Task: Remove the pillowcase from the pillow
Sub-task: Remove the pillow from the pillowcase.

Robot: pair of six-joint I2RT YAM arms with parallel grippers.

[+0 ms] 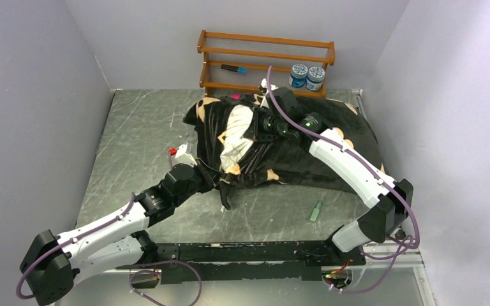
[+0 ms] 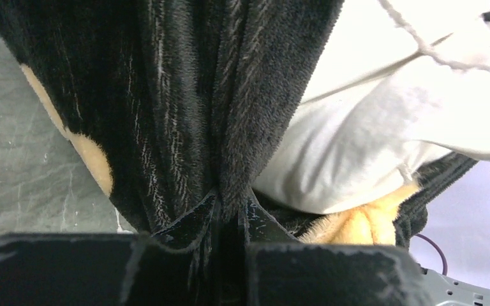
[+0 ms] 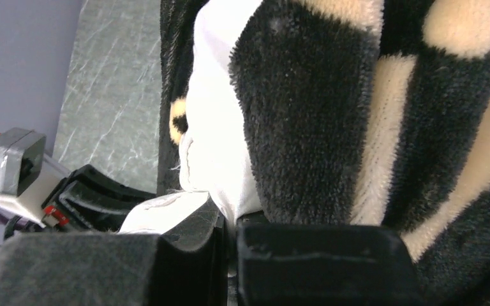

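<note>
The black plush pillowcase [image 1: 306, 159] with cream motifs lies across the back middle of the table. The white pillow [image 1: 237, 134] shows through its open left end. My left gripper [image 1: 212, 177] is shut on a gathered fold of the pillowcase [image 2: 230, 127] at the near edge of that opening, the black plush pinched between its fingers [image 2: 194, 223]. My right gripper [image 1: 255, 125] reaches in from the right, above the opening. It is shut on the white pillow [image 3: 220, 134], a fold of white cloth between its jaws, with the pillowcase [image 3: 332, 121] bunched to its right.
A wooden rack [image 1: 265, 60] stands against the back wall with two blue-lidded jars [image 1: 307, 75] and a marker [image 1: 233, 67]. A small green object [image 1: 316, 210] lies on the table near the front right. Grey walls close in left and right.
</note>
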